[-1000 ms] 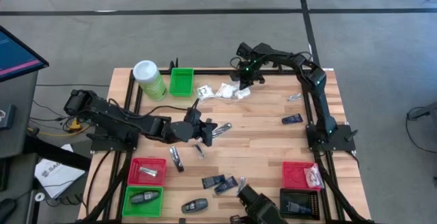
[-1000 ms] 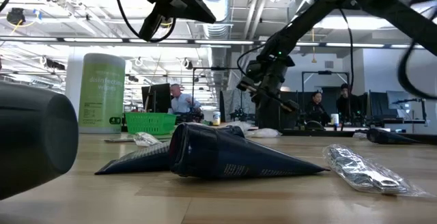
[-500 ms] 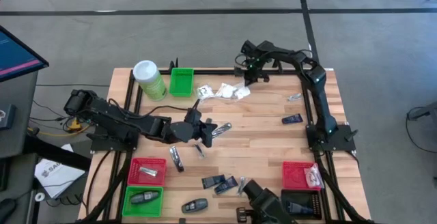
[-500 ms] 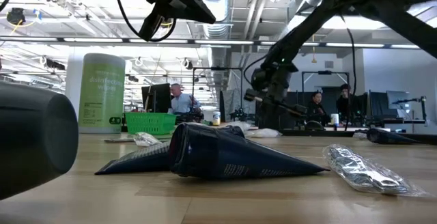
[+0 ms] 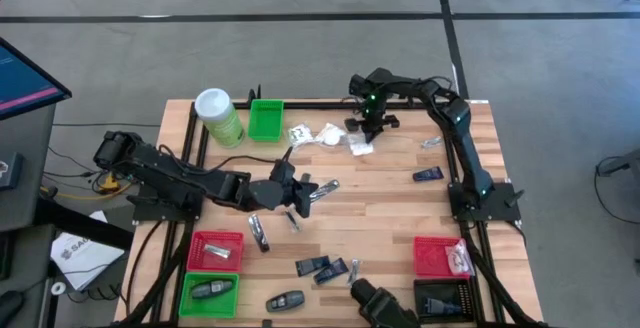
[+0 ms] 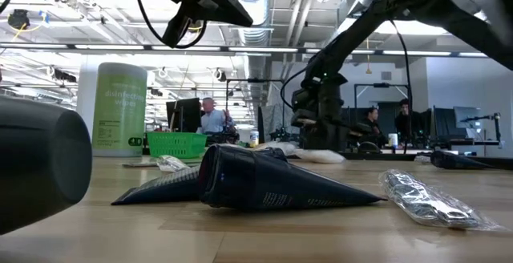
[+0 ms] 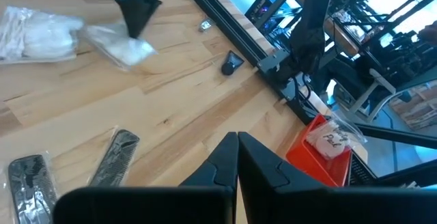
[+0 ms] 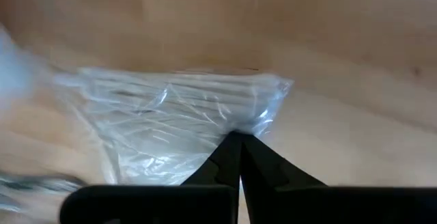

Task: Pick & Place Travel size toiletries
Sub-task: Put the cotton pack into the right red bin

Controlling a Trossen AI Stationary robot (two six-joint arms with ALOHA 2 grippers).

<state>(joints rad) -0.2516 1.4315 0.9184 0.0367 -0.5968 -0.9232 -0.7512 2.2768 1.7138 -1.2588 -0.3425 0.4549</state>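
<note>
Travel size toiletries lie scattered on the wooden table (image 5: 380, 208). White crinkly sachets (image 5: 325, 135) sit at the far middle. My right gripper (image 5: 364, 133) is shut and points steeply down at the sachet on the right of that group (image 8: 171, 121). It also shows in the low view (image 6: 317, 139). My left gripper (image 5: 306, 190) hovers shut over the table's middle with nothing in it (image 7: 237, 138). A silvery tube (image 5: 324, 186) lies beside it. My right gripper comes from above, slanting down, with its shut fingertips (image 8: 232, 145) at one crumpled corner (image 8: 263, 118) of the clear sachet. The sachet lies flat on the table. Whether the tips touch it I cannot tell.
A tall green canister (image 5: 218, 116) and a green bin (image 5: 265, 118) stand at the far left. Red (image 5: 215, 251) and green (image 5: 208, 290) bins sit near left, red (image 5: 440, 256) and black (image 5: 438, 298) bins near right. Dark packets (image 5: 428, 174) (image 5: 315, 266) lie loose. People sit beyond the table.
My right gripper has come down toward the white sachets and tipped to point more steeply at the table, staying shut. The right-hand sachet has moved a little.
</note>
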